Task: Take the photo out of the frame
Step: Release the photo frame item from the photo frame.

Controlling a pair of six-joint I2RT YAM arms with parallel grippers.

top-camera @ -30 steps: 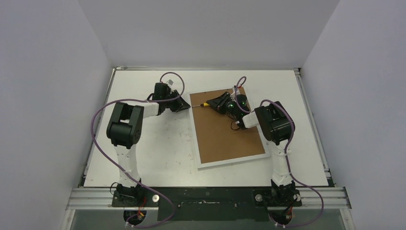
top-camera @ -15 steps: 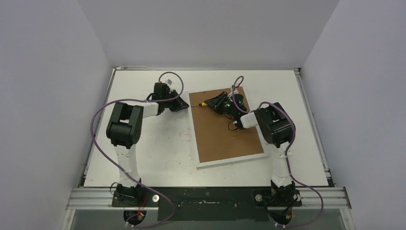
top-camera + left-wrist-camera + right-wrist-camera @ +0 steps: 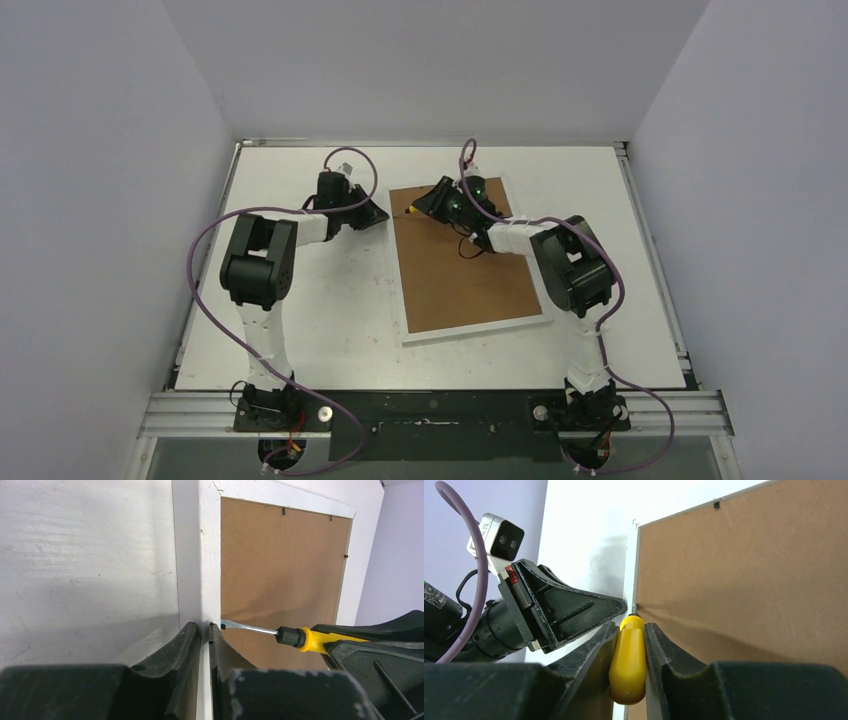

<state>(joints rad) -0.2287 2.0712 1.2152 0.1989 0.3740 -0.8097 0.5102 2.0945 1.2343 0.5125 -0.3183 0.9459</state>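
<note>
Top external: the frame point(image 3: 462, 285) lies back-up on the table point(image 3: 330, 320), brown panel showing. Left wrist: my left gripper point(image 3: 204, 630) pinches the frame's white side rail. Right wrist: my right gripper point(image 3: 630, 626) clamps the yellow screwdriver point(image 3: 627, 670), its tip at that rail's inner edge, close by my left fingers.

left jaws: clamped on frame point(image 3: 210, 555) white border | screwdriver point(image 3: 280, 634) tip: at brown backing point(image 3: 280, 565) edge

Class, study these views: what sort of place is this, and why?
Probably a robotics lab test cell: a white table enclosed by plain panels, with a left arm and right arm bolted to a metal rail.
</note>
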